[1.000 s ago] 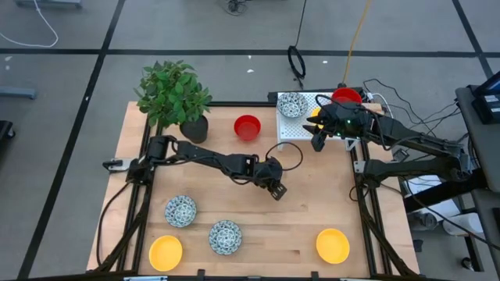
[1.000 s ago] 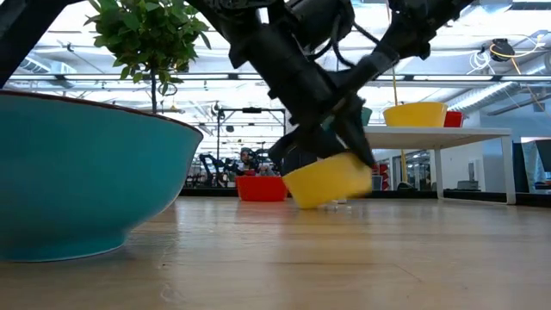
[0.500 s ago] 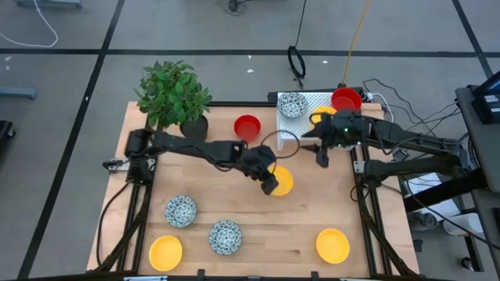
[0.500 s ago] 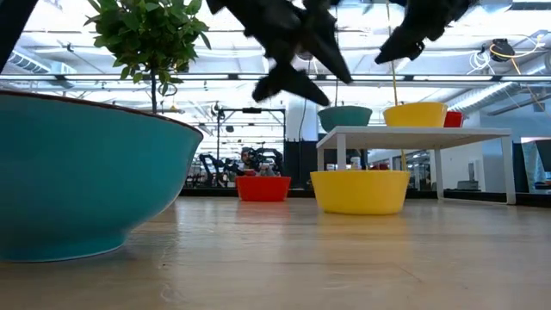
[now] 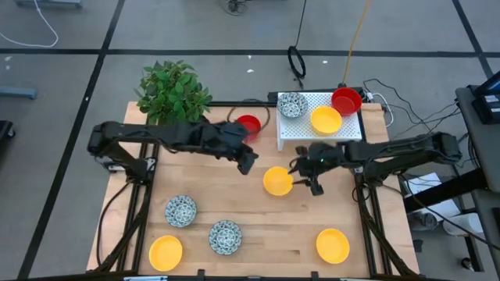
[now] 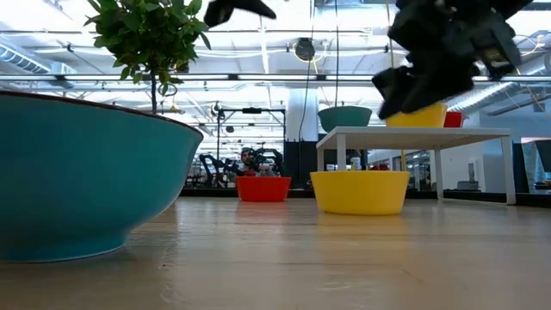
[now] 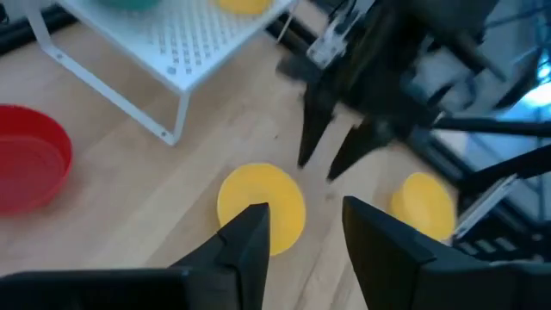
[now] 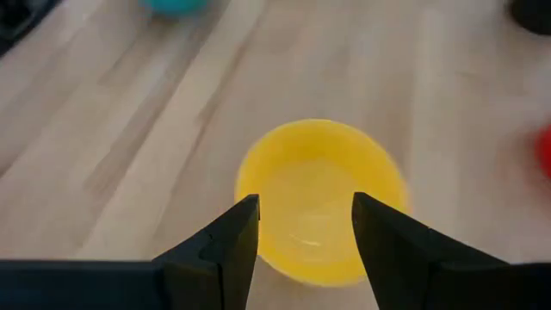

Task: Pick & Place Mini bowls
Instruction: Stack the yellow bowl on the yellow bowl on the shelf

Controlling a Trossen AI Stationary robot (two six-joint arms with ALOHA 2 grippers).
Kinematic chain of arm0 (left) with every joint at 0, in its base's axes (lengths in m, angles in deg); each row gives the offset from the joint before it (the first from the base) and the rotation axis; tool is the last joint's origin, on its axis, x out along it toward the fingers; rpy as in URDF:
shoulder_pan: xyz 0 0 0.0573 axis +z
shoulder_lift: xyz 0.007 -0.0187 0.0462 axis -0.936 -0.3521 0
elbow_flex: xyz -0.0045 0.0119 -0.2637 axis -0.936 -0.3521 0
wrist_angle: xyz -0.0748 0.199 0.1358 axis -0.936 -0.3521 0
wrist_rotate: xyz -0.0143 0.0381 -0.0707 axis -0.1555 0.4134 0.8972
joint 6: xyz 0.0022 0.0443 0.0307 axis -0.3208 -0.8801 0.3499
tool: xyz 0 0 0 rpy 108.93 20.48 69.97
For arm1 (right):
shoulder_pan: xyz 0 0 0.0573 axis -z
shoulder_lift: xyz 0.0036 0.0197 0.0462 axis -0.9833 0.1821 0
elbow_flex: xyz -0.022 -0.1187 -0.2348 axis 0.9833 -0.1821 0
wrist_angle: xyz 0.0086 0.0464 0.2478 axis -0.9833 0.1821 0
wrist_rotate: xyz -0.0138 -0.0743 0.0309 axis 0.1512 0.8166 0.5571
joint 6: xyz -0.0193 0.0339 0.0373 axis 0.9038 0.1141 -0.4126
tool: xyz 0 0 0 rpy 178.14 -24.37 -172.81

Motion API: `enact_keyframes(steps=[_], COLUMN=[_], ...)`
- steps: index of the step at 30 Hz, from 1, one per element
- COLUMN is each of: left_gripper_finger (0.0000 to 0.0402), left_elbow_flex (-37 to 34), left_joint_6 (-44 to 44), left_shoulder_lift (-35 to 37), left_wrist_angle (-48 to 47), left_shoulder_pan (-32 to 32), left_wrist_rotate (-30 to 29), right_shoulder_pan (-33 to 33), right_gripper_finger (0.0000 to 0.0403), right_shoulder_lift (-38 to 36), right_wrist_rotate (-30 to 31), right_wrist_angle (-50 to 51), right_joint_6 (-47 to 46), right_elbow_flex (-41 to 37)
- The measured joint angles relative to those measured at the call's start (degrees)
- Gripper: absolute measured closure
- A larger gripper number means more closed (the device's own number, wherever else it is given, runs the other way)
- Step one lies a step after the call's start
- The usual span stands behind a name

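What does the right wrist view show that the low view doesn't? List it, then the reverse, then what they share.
Only the right wrist view: the right gripper open, with the yellow bowl's empty inside beyond its fingers.
Only the low view: the white rack with a yellow bowl on the rack, the plant, and a big teal bowl side close up.
Both: that middle yellow bowl, upright on the wooden table, nothing gripping it.

Red bowl [image 5: 248,124] — half behind left arm [image 5: 187,136]

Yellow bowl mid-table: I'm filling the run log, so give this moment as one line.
yellow bowl: on table, free | left gripper: open, empty, above | right gripper: open, over bowl | rack: three bowls
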Motion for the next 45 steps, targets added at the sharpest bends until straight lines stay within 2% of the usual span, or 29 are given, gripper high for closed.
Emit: enact_keyframes(steps=[10,19,25,30,37,41,45], left_gripper_finger=[0.0254,0.0254,0.0254,0.0254,0.0254,0.0254,0.0254], left_elbow_flex=[0.00,-0.04,-0.04,-0.04,-0.04,-0.04,-0.03], left_joint_6=[-1.21,-1.22,-3.52,-7.03,-11.93,-12.72,-14.15], left_shoulder_lift=[4.00,4.22,4.22,4.22,4.22,4.22,4.22], left_wrist_angle=[3.17,11.83,20.98,28.30,35.95,36.74,36.22], left_shoulder_pan=[0.01,0.07,0.07,0.07,0.07,0.46,0.53], left_wrist_rotate=[-0.05,0.04,0.10,0.10,0.11,1.67,3.58], right_shoulder_pan=[-7.40,-7.89,-8.15,-8.13,-8.13,-8.13,-8.13], right_gripper_finger=[0.0230,0.0232,0.0238,0.0274,0.0388,0.0394,0.0400], right_shoulder_lift=[10.43,18.11,22.22,22.82,21.71,19.59,13.31], right_wrist_rotate=[-1.24,0.87,2.23,3.82,6.73,6.46,6.39], right_wrist_angle=[-3.56,-9.68,-10.03,-10.51,-10.00,-9.74,-10.05], right_joint_6=[7.92,7.89,7.68,4.21,-0.85,-5.57,-8.33], right_elbow_flex=[-0.27,-0.19,-0.18,-0.18,-0.14,-0.15,0.62])
